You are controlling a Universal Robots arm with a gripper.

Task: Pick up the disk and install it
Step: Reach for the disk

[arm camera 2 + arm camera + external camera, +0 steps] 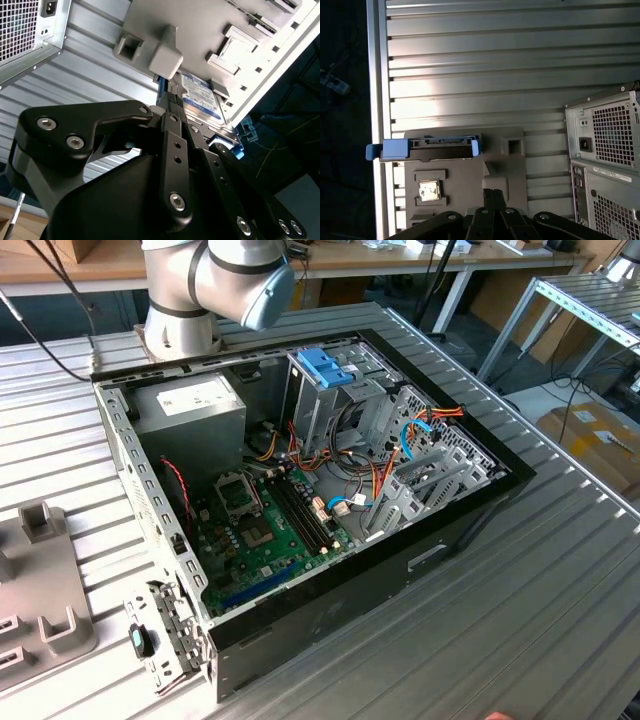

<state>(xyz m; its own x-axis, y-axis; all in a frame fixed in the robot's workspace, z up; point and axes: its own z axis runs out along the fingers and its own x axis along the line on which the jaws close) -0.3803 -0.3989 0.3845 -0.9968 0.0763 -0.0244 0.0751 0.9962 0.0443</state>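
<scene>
Closed tool (493,194) hovers near disk (440,143)

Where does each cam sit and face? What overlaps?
Exterior view: off-arm, looking down into the open black computer case; silver-grey arm joint shows.
First wrist view: on-arm, looking down on the blue-framed grey-black disk in its grey tray; black gripper shows.
Second wrist view: along the gripper toward the disk.
Shared by both wrist views: disk, tray, gripper.

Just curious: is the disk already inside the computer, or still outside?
Outside. The disk sits in a grey holder on the table, beside the computer.
</scene>
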